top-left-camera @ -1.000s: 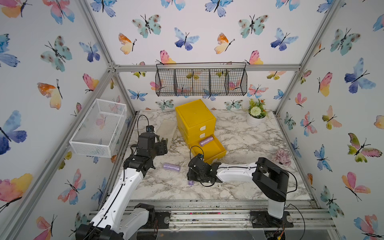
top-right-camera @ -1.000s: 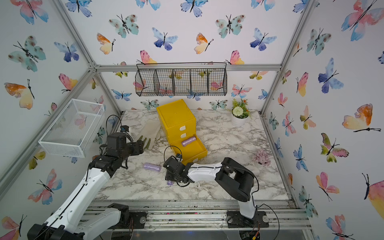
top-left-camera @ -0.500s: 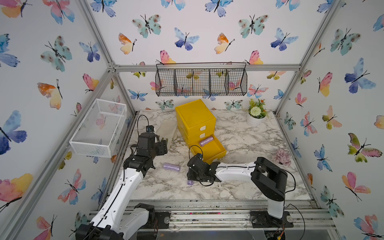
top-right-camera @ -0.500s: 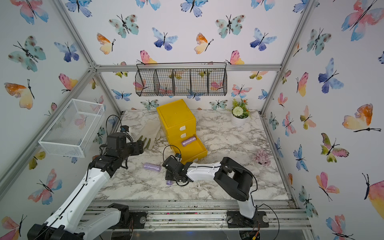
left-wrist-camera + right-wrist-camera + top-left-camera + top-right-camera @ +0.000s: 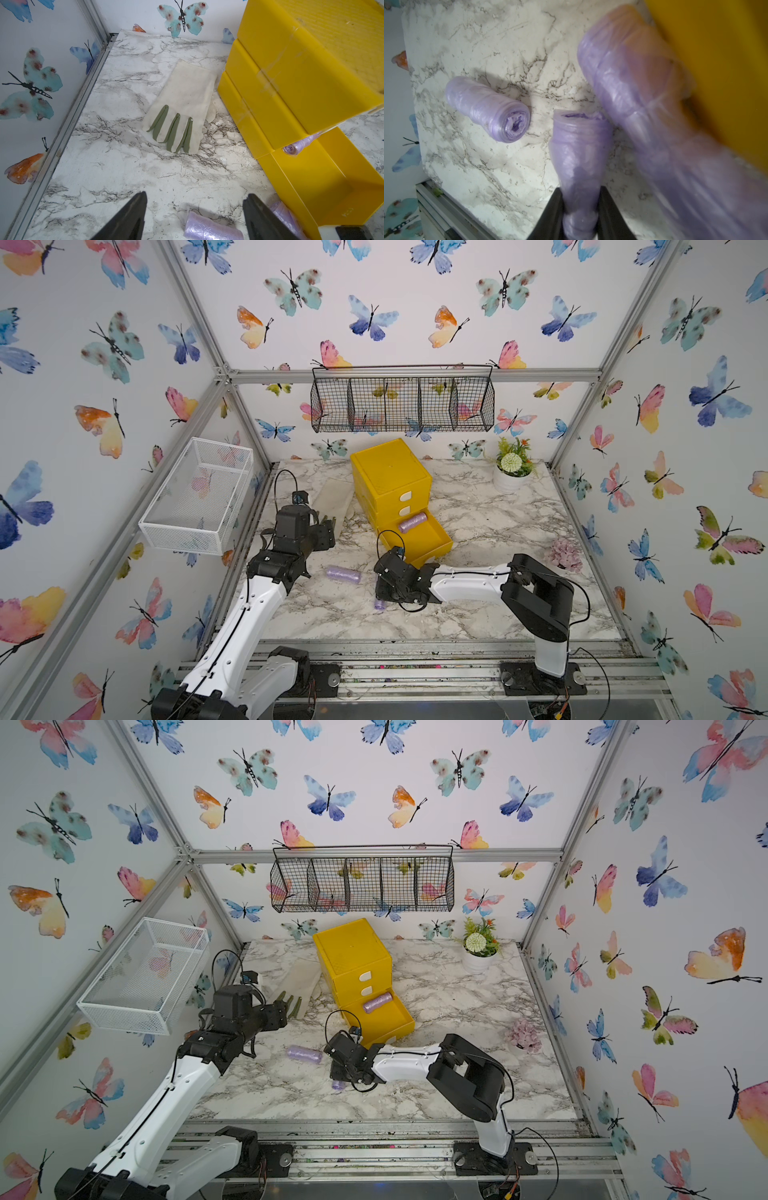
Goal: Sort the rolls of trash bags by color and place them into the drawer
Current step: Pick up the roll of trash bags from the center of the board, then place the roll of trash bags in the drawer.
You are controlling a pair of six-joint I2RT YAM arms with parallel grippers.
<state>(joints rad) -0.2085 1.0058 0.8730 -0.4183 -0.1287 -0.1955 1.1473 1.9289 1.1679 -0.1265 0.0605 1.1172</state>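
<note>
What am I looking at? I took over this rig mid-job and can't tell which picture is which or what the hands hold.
Two robot arms work on a marble table. The two wide pictures look down from two overhead cameras; the two close ones come from a camera on each wrist. The right hand is shut on a purple trash-bag roll. The left hand is open and empty. A second purple roll lies loose on the table, and a third roll sits in the open drawer of the yellow cabinet. A cream glove lies beside it.

Butterfly-papered walls (image 5: 374, 323) all round, marble surface (image 5: 478, 531) below, black wire basket (image 5: 402, 404) hanging at the back, white mesh basket (image 5: 195, 493) on a side wall.
</note>
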